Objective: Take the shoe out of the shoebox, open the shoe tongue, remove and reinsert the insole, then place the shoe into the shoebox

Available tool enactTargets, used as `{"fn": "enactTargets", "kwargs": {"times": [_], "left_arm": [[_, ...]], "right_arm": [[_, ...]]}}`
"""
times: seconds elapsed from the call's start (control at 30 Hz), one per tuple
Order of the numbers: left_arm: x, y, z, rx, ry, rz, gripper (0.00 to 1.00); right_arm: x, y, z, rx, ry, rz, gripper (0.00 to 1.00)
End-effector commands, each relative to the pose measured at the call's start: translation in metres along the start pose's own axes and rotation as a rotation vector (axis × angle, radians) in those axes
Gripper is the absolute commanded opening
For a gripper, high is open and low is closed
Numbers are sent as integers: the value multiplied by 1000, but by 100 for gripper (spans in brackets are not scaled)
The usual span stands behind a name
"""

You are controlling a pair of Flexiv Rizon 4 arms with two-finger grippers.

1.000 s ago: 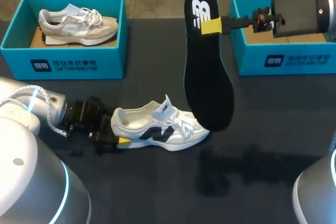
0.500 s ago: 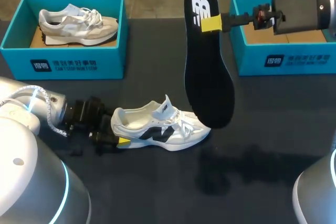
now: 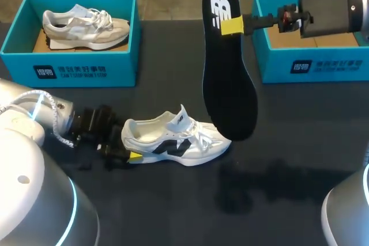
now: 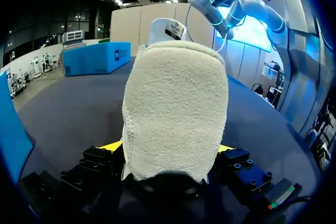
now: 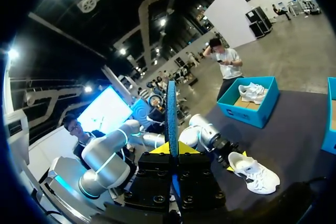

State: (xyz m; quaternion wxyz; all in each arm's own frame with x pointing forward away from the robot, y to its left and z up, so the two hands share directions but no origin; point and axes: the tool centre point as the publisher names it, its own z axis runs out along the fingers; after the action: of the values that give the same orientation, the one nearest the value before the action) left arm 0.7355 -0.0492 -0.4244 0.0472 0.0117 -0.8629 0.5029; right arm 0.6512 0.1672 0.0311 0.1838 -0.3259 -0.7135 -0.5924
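Dark table [image 3: 288,171]. Shoe [image 3: 176,142] at front middle, heel clamped by left gripper [image 3: 130,149]. Right gripper [image 3: 232,27] pinches insole [image 3: 228,79], hanging upright over mid-table. Box [image 3: 311,64] back right corner; second box [image 3: 69,70] back left.

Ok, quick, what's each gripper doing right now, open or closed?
Left gripper: closed on the heel of the white shoe.
Right gripper: closed on the black insole, holding it up in the air.
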Motion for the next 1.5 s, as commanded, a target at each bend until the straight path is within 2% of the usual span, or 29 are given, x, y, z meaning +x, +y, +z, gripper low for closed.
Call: {"fn": "enactTargets", "kwargs": {"times": [0.03,0.3,0.53,0.93,1.3,1.4,1.5], "left_arm": [[-2,1,-3,-17,15,-8,100],[2,-3,-20,-109,15,-7,100],[4,-11,-34,-245,29,-1,100],[2,-18,-40,-443,31,-10,100],[0,-35,-45,-607,5,69,100],[-1,-37,-45,-686,16,88,100],[0,-42,-45,-714,29,102,100]], "right_arm": [[-1,3,5,5,0,2,0],[-1,3,5,5,0,2,0],[-1,3,5,5,0,2,0],[-1,3,5,5,0,2,0],[-1,3,5,5,0,2,0],[-1,3,5,5,0,2,0],[-1,3,5,5,0,2,0]]}}
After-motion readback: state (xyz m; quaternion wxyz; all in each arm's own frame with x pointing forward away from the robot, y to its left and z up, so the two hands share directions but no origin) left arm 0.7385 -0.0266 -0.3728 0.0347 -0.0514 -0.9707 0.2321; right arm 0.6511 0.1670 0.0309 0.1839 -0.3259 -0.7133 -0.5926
